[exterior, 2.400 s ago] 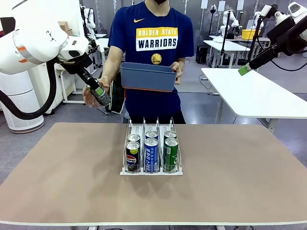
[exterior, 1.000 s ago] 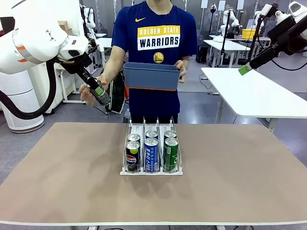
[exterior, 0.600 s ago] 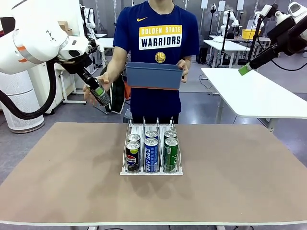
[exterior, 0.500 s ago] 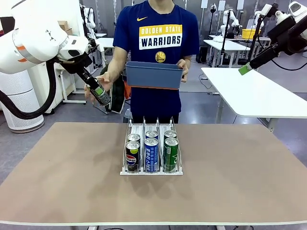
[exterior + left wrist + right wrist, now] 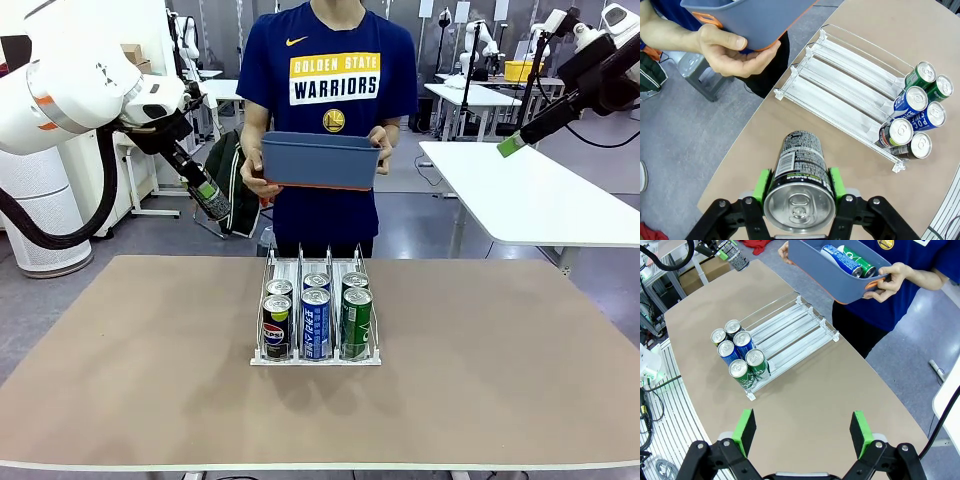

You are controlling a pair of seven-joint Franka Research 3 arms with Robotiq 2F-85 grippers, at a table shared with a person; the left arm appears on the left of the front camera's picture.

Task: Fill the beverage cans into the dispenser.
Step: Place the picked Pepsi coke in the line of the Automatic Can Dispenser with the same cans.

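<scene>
The dispenser sits in the middle of the table. At its near end stand six cans, two in each lane. Behind the table, a person holds a bin with more cans inside.

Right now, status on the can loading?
Left gripper shut on dark can, raised at far left. Right gripper open, empty. Dispenser: six cans at near end, room behind. Person holds blue-grey bin past far edge.

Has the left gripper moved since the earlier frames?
No. The left gripper, shut on the can, sits at the same spot up and left of the dispenser in the front view.
</scene>
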